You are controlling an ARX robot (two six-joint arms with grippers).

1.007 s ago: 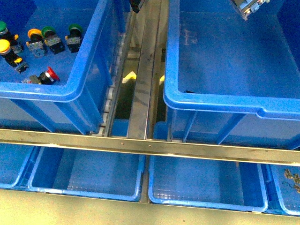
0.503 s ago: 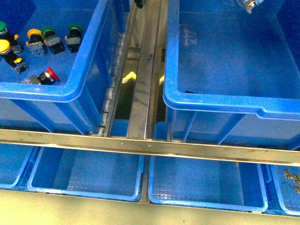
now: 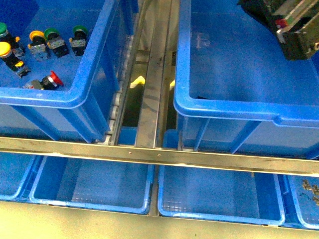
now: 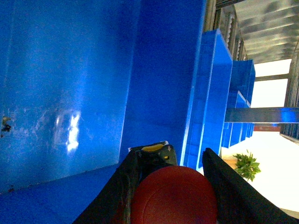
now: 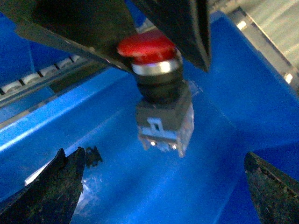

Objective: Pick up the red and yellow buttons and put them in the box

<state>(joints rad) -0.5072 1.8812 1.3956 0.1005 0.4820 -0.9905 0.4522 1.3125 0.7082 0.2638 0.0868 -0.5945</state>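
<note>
My left gripper [image 3: 285, 26] is shut on the red button [image 3: 281, 22] and holds it above the floor of the box [image 3: 224, 112], at the upper right of the front view. In the left wrist view the red cap [image 4: 174, 196] fills the gap between the black fingers [image 4: 121, 186]. In the right wrist view the red button [image 5: 154, 51] hangs cap up, with its grey block below, over the box floor [image 5: 140, 196]. My right gripper [image 5: 161, 161] is open and empty below it. A yellow button [image 3: 5, 49] and another red button [image 3: 52, 79] lie in the left crate [image 3: 75, 97].
The left crate also holds green-capped buttons [image 3: 50, 34] and a second yellow-capped one [image 3: 36, 36]. A metal rail [image 3: 159, 157] crosses the front. Shallow blue trays [image 3: 89, 184] sit below it. A small dark speck [image 5: 93, 156] lies on the box floor.
The black gripper with the red button has come down into the front view at the upper right, over the box. The buttons in the left crate have not moved.
</note>
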